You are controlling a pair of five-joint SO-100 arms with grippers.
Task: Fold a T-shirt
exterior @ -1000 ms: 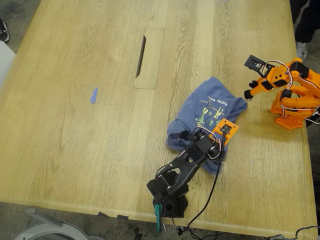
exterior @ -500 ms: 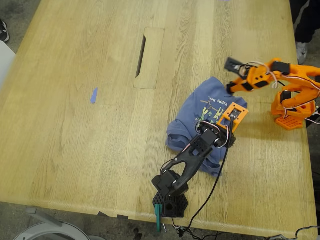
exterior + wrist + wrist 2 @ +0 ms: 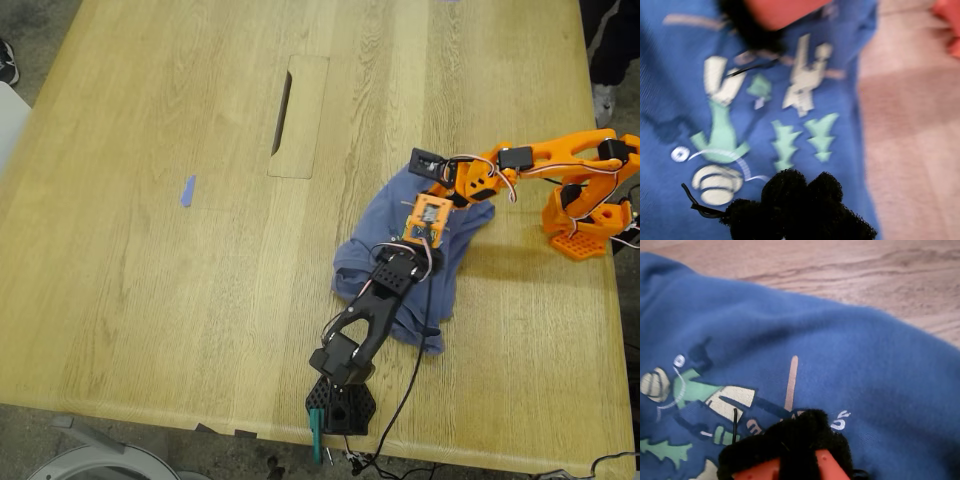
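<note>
The periwinkle-blue T-shirt [image 3: 365, 255] lies crumpled on the wooden table, right of centre in the exterior view, print facing up. My first gripper [image 3: 425, 218], orange on the black arm, hovers over the print; its black foam pads [image 3: 805, 200] sit close above the green and cream figures [image 3: 720, 135], and the picture is blurred. My second gripper [image 3: 447, 185], on the orange arm, reaches onto the shirt's far edge next to the first gripper. Its foam-padded tip [image 3: 790, 440] rests on or just above the shirt [image 3: 865, 355] beside the print. The frames do not show whether either gripper is open or shut.
A small blue tape scrap [image 3: 187, 190] lies to the exterior view's left. A long slot [image 3: 283, 110] is cut in the table [image 3: 150, 300]. The orange arm's base [image 3: 580, 225] stands at the right edge, the black arm's base [image 3: 340, 400] at the front edge. A person's shoe [image 3: 604, 100] shows at the upper right.
The orange arm has swung from beside its base leftward onto the shirt's upper edge. The black arm has stretched forward and shifted left, carrying its gripper over the print. The shirt's right edge has shifted slightly.
</note>
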